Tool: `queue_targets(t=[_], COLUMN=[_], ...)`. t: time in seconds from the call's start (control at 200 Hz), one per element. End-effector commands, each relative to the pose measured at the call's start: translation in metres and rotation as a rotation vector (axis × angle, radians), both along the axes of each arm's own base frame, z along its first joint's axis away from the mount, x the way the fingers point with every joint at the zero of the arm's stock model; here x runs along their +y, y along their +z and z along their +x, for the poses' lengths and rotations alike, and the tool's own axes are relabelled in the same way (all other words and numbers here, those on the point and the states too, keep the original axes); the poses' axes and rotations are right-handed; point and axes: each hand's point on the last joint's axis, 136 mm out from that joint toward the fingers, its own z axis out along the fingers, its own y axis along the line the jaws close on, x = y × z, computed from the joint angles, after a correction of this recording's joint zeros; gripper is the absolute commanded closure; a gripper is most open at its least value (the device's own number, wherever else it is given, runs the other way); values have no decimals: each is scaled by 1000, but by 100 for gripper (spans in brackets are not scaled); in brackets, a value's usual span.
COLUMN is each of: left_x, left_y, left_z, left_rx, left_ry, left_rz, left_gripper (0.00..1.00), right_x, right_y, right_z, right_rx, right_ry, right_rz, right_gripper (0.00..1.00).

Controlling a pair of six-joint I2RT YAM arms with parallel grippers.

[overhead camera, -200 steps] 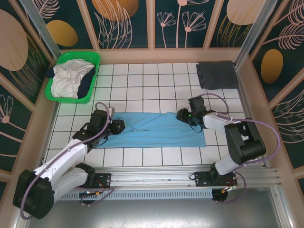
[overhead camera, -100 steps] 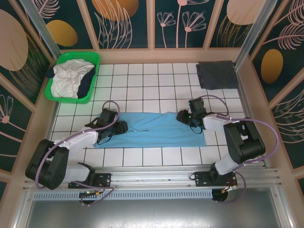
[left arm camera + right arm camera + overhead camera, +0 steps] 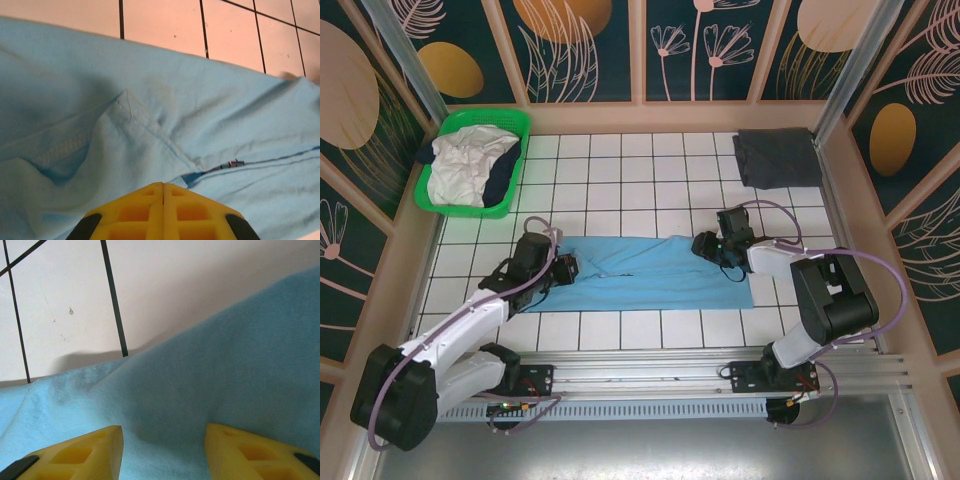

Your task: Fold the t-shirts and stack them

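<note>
**Fold under way: light blue t-shirt (image 3: 650,272) lies as a long band across the counter (image 3: 620,170).**
Left end effector (image 3: 570,268) closed tight at its left end, hold on cloth uncertain; right end effector (image 3: 705,243) half-spread over the right end. A dark grey t-shirt (image 3: 778,158) lies folded far right; white and navy t-shirts (image 3: 465,165) lie crumpled in the green basket (image 3: 485,116).

The left arm (image 3: 458,332) and right arm (image 3: 775,258) present white link covers, black joint housings and bases, looping lilac cables (image 3: 865,256), and yellow ribbed fingers (image 3: 75,454) with black edge patches.
</note>
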Motion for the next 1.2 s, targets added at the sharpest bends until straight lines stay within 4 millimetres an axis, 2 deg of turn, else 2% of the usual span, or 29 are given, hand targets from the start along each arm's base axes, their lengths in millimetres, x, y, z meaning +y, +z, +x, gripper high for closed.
queue_targets(t=[0.0, 0.045, 0.075, 0.15, 0.235, 0.34, 0.415, 0.535, 0.591, 0.736, 0.876, 1.026, 1.066, 1.196], left_x=[-2, 6, 12, 19, 0, -8, -12, -20, -21, -17, -12, -7, -9, -19], left_y=[3, 3, 2, -1, -7, -8, -8, -19, -24, -38, -43, -39, -39, -34], left_z=[-1, 9, 17, 39, 60, 77, 85, 83, 78, 57, 39, 33, 32, 28], left_rx=[-12, -21, -25, -34, -49, -69, -73, -3, 17, 78, 121, 126, 133, 130], left_ry=[-11, 29, 63, 101, 4, -18, -28, -86, -113, -158, -159, -145, -154, -187], left_rz=[0, 48, 91, 188, 206, 219, 234, 238, 244, 265, 259, 270, 264, 218], left_gripper=[83, 58, 50, 43, 38, 35, 40, 69, 78, 84, 72, 69, 72, 98], right_x=[-13, -13, -13, -12, -13, -10, -8, -11, -13, -16, -20, -21, -20, -22], right_y=[-12, -11, -11, -10, -11, -9, -7, -7, -6, -4, -1, 1, 2, 2], right_z=[-12, -12, -13, -13, -16, -19, -21, -19, -19, -15, -13, -11, -10, -10], right_rx=[64, 61, 63, 59, 64, 62, 56, 53, 50, 42, 33, 24, 20, 16], right_ry=[-15, -15, -16, -14, -15, -8, -2, -1, -3, -3, -9, -14, -13, -15], right_rz=[-69, -67, -67, -61, -60, -39, -26, -48, -56, -65, -71, -64, -58, -61], right_gripper=[52, 52, 52, 52, 52, 52, 52, 52, 52, 52, 52, 51, 51, 52])
